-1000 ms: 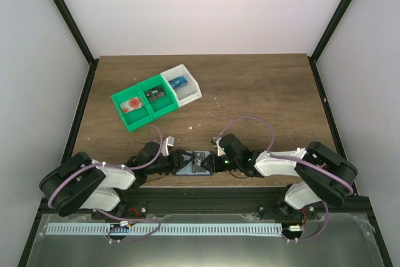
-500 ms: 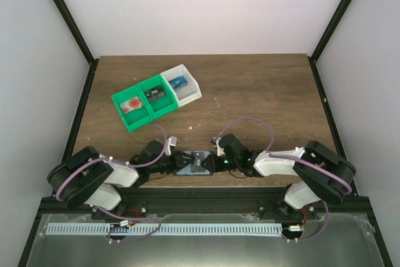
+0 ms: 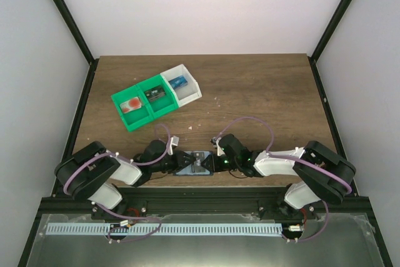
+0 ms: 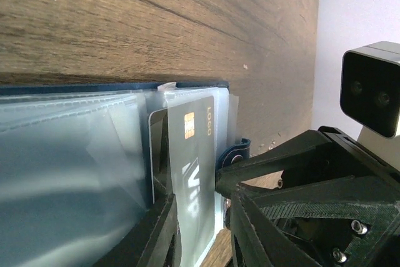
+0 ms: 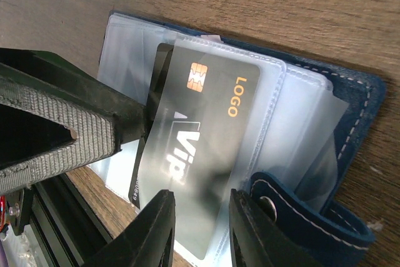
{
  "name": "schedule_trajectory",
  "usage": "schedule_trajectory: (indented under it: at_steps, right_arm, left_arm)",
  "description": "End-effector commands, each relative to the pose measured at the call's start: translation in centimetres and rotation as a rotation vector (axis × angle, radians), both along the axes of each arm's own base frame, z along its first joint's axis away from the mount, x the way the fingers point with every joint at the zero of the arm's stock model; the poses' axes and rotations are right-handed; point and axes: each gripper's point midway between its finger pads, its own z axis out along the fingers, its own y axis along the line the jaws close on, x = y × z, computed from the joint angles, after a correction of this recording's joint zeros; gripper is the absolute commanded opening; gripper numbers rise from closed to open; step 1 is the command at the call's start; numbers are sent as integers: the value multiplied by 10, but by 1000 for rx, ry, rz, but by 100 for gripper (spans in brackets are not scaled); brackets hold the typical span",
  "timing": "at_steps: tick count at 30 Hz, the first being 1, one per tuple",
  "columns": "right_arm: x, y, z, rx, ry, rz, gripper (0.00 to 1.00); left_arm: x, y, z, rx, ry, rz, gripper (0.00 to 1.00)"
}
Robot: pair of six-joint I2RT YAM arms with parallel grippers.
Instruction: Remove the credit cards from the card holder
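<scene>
Change since a second ago: seen from above, my left arm (image 3: 94, 170) has swung its white elbow link inward, toward the middle of the near edge; my right arm (image 3: 281, 164) has not shifted.
Left gripper (image 4: 201, 212): low over the table (image 4: 156, 23), pointing toward my right arm; its two black fingers stand a narrow gap apart with the lower end of the card (image 4: 194, 173) in that gap. I cannot tell whether they pinch it. From my right wrist, one of its fingertips (image 5: 125, 120) touches the card's long edge.
Right gripper (image 5: 201, 199): low, facing the left one nose to nose; fingers a narrow gap apart over the card's near end, one finger just beside the snap tab (image 5: 300, 217). Gripping or not, I cannot tell.
Arm pose: both forearms lie almost flat and meet at the near middle of the table.
Card: dark grey, inside a clear sleeve, gold chip (image 5: 197, 77) near one end.
Writing: "LOGO" in orange-gold beside the chip; "Vip" in large pale letters; tiny digits on a darker strip along one long edge, too small to read.
Card holder (image 5: 357, 123): navy blue with pale stitching, lying open and flat on the wood between the two grippers, clear sleeves up.
Trays (image 3: 128, 122): two green and one white in a row, well apart at the far left, each holding a small item.
</scene>
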Motion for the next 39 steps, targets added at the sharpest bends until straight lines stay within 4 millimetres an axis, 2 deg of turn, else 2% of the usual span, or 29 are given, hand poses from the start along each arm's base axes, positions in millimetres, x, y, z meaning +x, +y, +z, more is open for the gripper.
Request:
schedule_trajectory:
  at_steps: [1, 9, 25, 31, 36, 39]
  right_arm:
    - [0, -9, -11, -59, 7, -24, 26]
    - [1, -9, -11, -58, 6, -24, 26]
    - [1, -10, -11, -58, 9, -28, 26]
    - [1, -10, -11, -57, 6, -27, 26]
    - [2, -12, -12, -68, 11, -38, 26]
    - [3, -13, -12, -71, 10, -45, 25]
  left_arm:
    - [8, -2, 11, 3, -56, 5, 27]
    - [12, 7, 11, 75, -77, 31, 30]
    - [9, 2, -6, 88, -36, 5, 33]
    - [5, -3, -4, 54, -24, -15, 20]
    - [8, -1, -5, 66, -28, -1, 0]
    - [8, -1, -3, 62, -30, -1, 0]
